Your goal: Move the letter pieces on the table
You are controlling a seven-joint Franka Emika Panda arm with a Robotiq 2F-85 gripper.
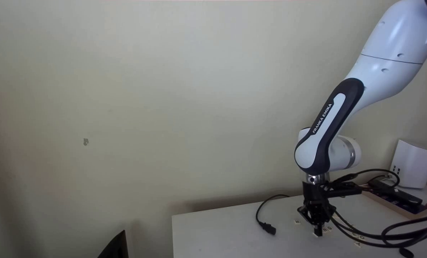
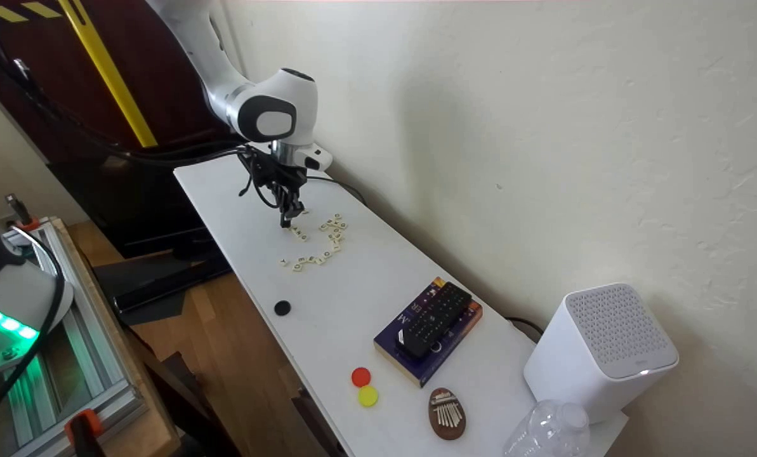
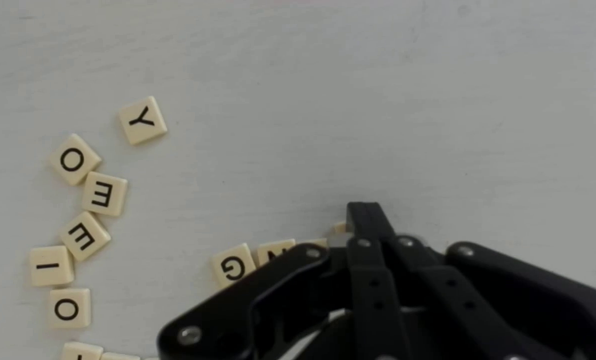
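Small beige letter pieces lie face up on the white table [image 2: 327,336], strung out in a curved, irregular line. In the wrist view a Y [image 3: 143,120] sits apart at upper left, above an O [image 3: 73,159] and an E [image 3: 104,194]. A G [image 3: 233,265] and an N [image 3: 274,250] run toward my gripper [image 3: 363,204], partly covered by its linkage. The fingertips are pressed together, nothing visible between them. Just left of them peeks the edge of another letter piece [image 3: 339,227], mostly hidden. Both exterior views show the gripper [image 1: 318,234] pointing down, its tips at the table surface.
A black cable plug [image 1: 268,228] rests near the gripper. Farther along are a black disc [image 2: 282,308], red disc [image 2: 361,377], yellow disc [image 2: 368,396], a book [image 2: 394,336] bearing a black remote [image 2: 435,317], a brown thumb piano [image 2: 447,428], a white box [image 2: 606,336] and a clear bottle [image 2: 549,431].
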